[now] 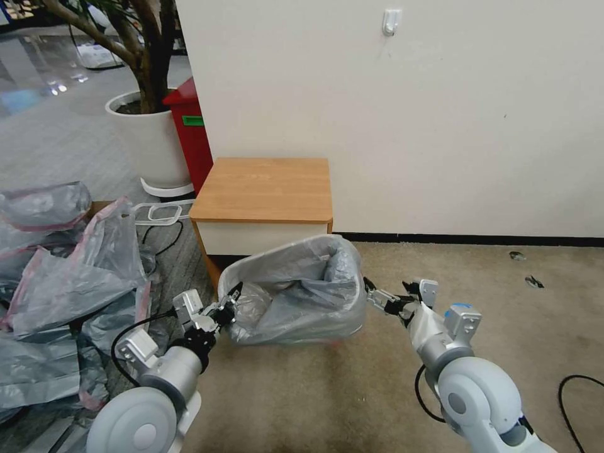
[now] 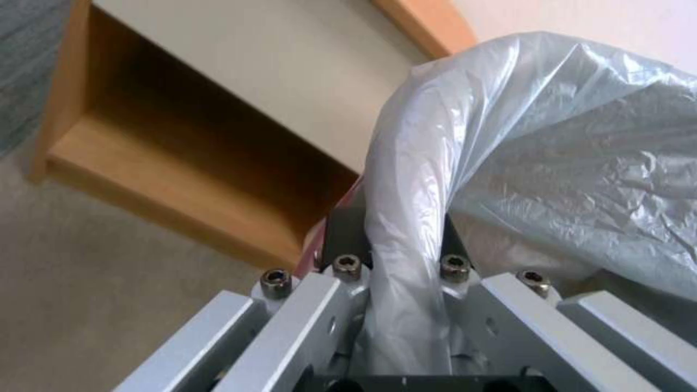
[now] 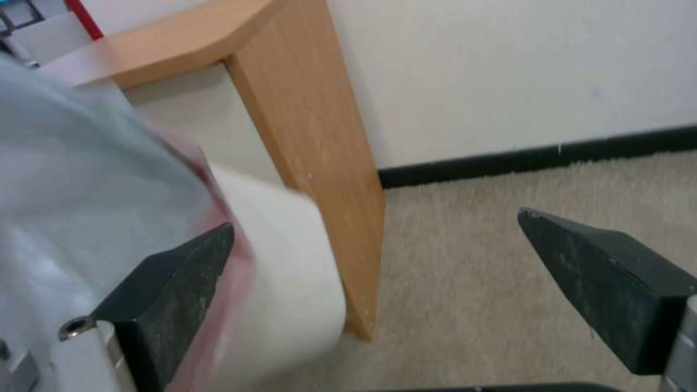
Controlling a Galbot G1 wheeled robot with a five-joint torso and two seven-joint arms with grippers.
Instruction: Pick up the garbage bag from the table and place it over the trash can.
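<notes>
1. Below the table (image 1: 261, 189), the bag (image 1: 302, 296), grey, crinkled and translucent with a pink rim, drapes over the can (image 3: 291, 261).
2. Left gripper (image 1: 228, 306) pinches the bag's rim.
3. Right gripper (image 1: 377, 298) stands wide open beside the can.

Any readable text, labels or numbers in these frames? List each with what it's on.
None legible.
Green label on the red box beside the plant pot: too small to read.
Garbage bag, table, wall hook, left pincer and right pincer: no print visible.
</notes>
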